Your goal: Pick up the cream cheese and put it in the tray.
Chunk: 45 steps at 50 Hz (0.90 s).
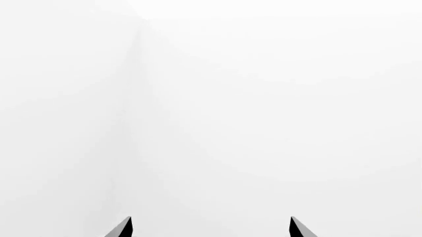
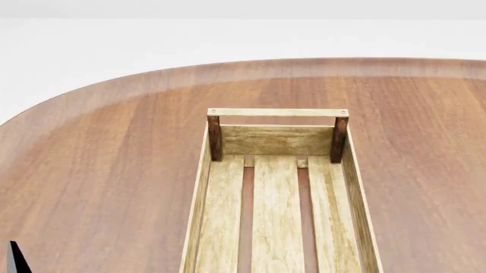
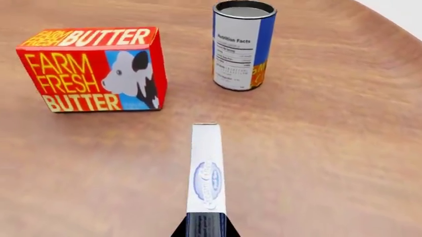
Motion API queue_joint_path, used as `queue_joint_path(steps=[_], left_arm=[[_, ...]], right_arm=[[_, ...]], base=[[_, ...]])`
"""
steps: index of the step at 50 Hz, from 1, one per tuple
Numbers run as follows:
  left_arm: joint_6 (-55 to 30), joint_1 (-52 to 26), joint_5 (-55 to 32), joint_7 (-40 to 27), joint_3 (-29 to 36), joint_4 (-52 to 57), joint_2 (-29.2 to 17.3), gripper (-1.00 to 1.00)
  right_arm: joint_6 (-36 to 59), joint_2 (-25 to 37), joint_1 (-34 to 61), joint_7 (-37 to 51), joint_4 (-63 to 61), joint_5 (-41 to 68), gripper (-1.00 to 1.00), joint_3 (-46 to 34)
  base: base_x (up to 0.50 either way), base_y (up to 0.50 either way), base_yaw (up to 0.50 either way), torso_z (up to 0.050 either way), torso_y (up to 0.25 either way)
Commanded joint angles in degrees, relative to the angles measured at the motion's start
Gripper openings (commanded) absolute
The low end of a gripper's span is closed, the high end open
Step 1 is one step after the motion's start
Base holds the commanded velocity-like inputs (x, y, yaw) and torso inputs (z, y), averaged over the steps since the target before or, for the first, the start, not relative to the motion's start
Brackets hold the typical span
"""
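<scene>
In the right wrist view the cream cheese (image 3: 205, 168), a thin white box with a blue oval logo, sticks out edge-on from my right gripper (image 3: 205, 224). The gripper is shut on its dark blue end and holds it above the wooden table (image 3: 329, 163). The tray (image 2: 199, 187), a long slatted wooden crate with dark corner posts, lies in the middle of the head view with nothing in it. My left gripper (image 1: 211, 227) is open and faces only white background. One dark fingertip (image 2: 13, 259) of it shows at the lower left of the head view. The right gripper is outside the head view.
A red-orange butter box (image 3: 92, 69) and a blue and white can (image 3: 242, 45) stand on the table beyond the held box. The table's rounded far edge (image 2: 227, 63) curves behind the tray, with white floor past it.
</scene>
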Motion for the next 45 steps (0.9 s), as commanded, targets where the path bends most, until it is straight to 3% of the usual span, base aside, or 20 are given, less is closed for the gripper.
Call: queue_joint_path(steps=[1, 18, 45], left_arm=[[0.0, -0.2, -0.1, -0.1, 0.1, -0.2, -0.1, 1.0], [-0.4, -0.1, -0.5, -0.3, 0.2, 0.3, -0.4, 1.0], [0.3, 0.0, -1.0, -0.7, 0.1, 0.3, -0.8, 1.0]], right_arm=[[3.2, 0.0, -4.5, 2.1, -12.7, -2.0, -1.0, -1.6], [6.9, 1.3, -8.5, 4.6, -27.1, -4.1, -1.0, -4.5], [20.3, 7.4, -4.3, 8.7, -43.5, -6.9, -1.0, -9.8]], base=[[0.0, 0.0, 0.0, 0.0, 0.0], [0.0, 0.0, 0.0, 0.0, 0.0], [0.0, 0.0, 0.0, 0.0, 0.0]])
